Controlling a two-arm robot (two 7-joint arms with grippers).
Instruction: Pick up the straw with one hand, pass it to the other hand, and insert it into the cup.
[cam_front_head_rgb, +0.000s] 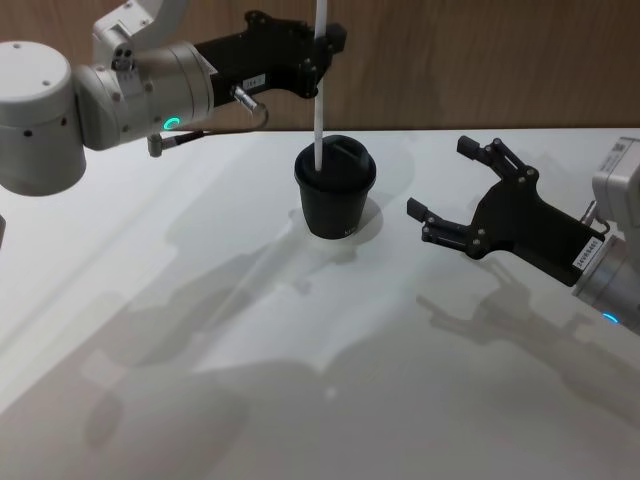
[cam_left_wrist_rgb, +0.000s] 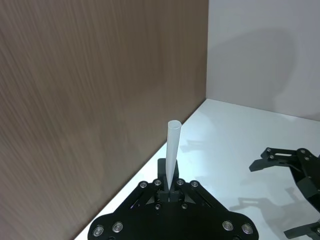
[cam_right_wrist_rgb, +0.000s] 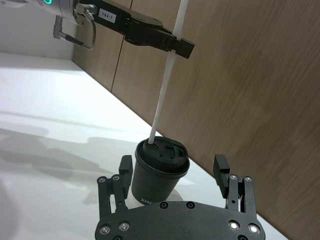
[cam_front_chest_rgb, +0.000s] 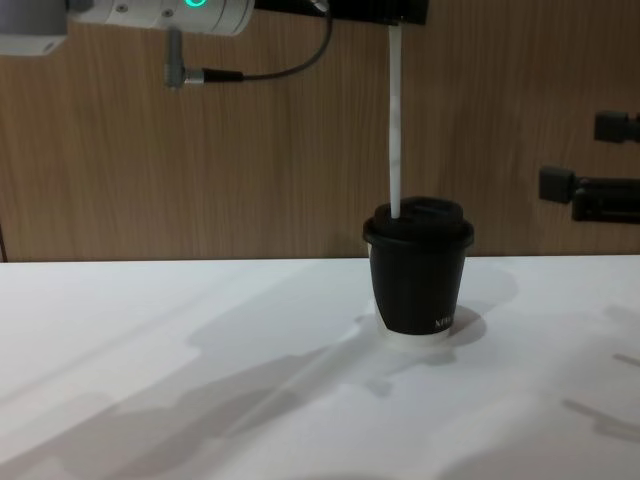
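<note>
Gripping the white straw (cam_front_head_rgb: 318, 110) above the black lidded cup (cam_front_head_rgb: 335, 190), the left gripper (cam_front_head_rgb: 322, 62) needed lowering; the right gripper (cam_front_head_rgb: 447, 190) waited open beside it.

A white label reading "194-7" (cam_right_wrist_rgb: 106, 15) sits on the left gripper (cam_right_wrist_rgb: 170, 45).

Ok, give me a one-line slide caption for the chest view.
Left gripper holds the straw upright with its lower end at the cup lid; the open right gripper waits alongside.
</note>
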